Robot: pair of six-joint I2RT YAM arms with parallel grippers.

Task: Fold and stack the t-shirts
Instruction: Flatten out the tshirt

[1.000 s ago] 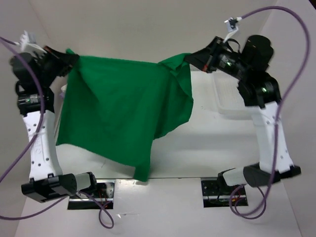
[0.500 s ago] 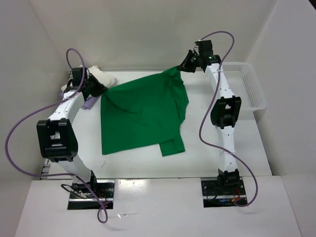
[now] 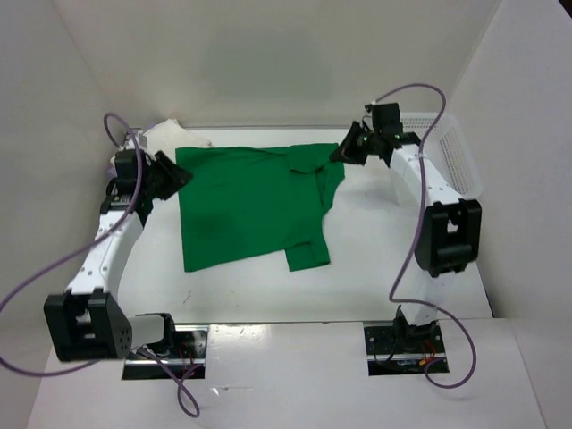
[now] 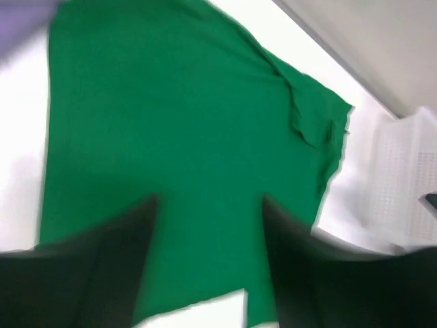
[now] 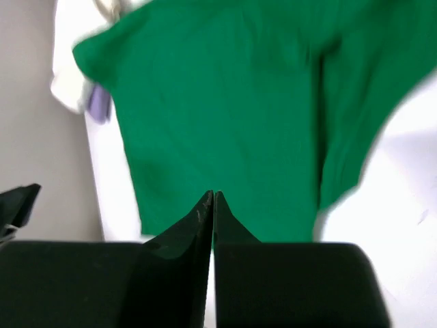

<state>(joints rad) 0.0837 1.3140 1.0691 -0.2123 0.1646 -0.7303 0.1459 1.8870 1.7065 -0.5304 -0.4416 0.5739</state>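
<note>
Top external view: a bright green cloth t-shirt [image 3: 241, 206] lay spread nearly flat on the white table [image 3: 384, 259], between the two arms.
Left gripper [image 3: 174, 176]: at the green t-shirt's left edge, near its far corner. In the left wrist view its dark fingers [image 4: 102, 273] stood wide apart, with the cloth lying below them and nothing gripped.
White cloth t-shirt [image 3: 183, 134]: bunched just beyond the green t-shirt's far left corner.
Lavender purple cloth t-shirt [image 5: 100, 104]: a small patch beside the white one, left of the green t-shirt.
Green t-shirt's right side: rumpled and folded over itself, one sleeve pointing toward the arm bases.
Right gripper [image 3: 347, 154]: at the green t-shirt's far right corner. Its black fingers [image 5: 177, 246] met tip to tip; whether cloth was pinched, I could not tell.
White plastic mesh basket [image 3: 458, 152]: well right of the green t-shirt.
</note>
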